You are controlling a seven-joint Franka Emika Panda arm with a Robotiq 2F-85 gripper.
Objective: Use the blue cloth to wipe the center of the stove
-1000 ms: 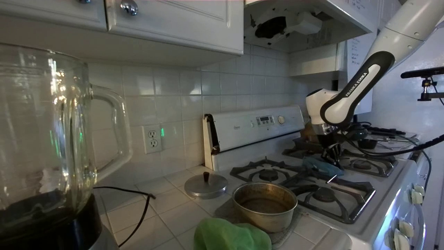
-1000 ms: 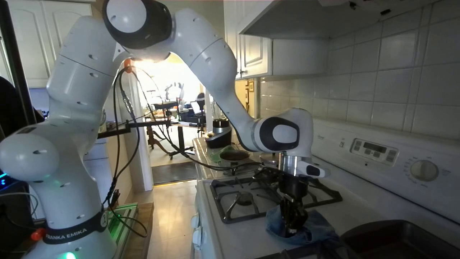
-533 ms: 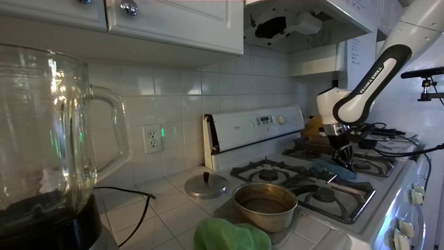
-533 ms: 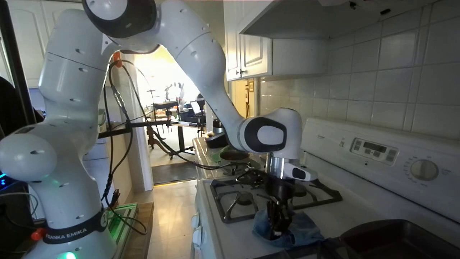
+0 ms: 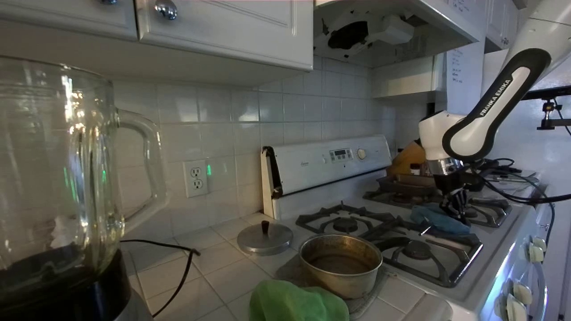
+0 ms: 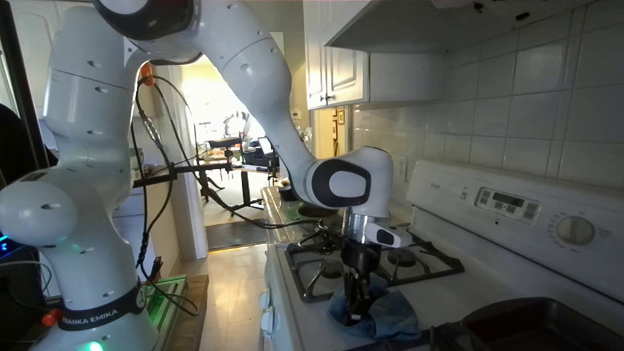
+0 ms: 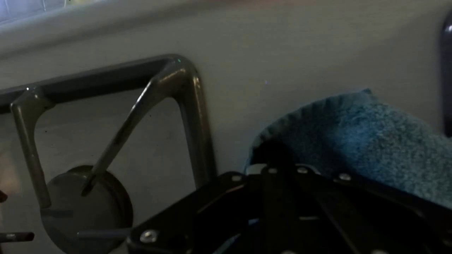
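Note:
The blue cloth (image 6: 397, 314) lies bunched on the white stove top (image 6: 448, 295), on the strip between the front and back sets of grates as seen in an exterior view. It also shows in an exterior view (image 5: 439, 219) and in the wrist view (image 7: 392, 141). My gripper (image 6: 356, 316) points down into the cloth, its fingers close together with cloth around the tips. It also shows in an exterior view (image 5: 458, 215). In the wrist view the gripper (image 7: 275, 158) is dark, and its fingertips are hidden against the cloth.
Black burner grates (image 6: 312, 296) flank the cloth. A dark baking pan (image 6: 541, 307) sits on the stove near the control panel (image 6: 507, 202). A metal pot (image 5: 341, 272), lid (image 5: 265, 243), green cloth (image 5: 296, 303) and blender jar (image 5: 49, 156) stand on the counter. The range hood (image 6: 404, 31) hangs above.
My gripper and the blue cloth have slid together across the stove top toward its front, knob side. The cloth stays at the fingertips.

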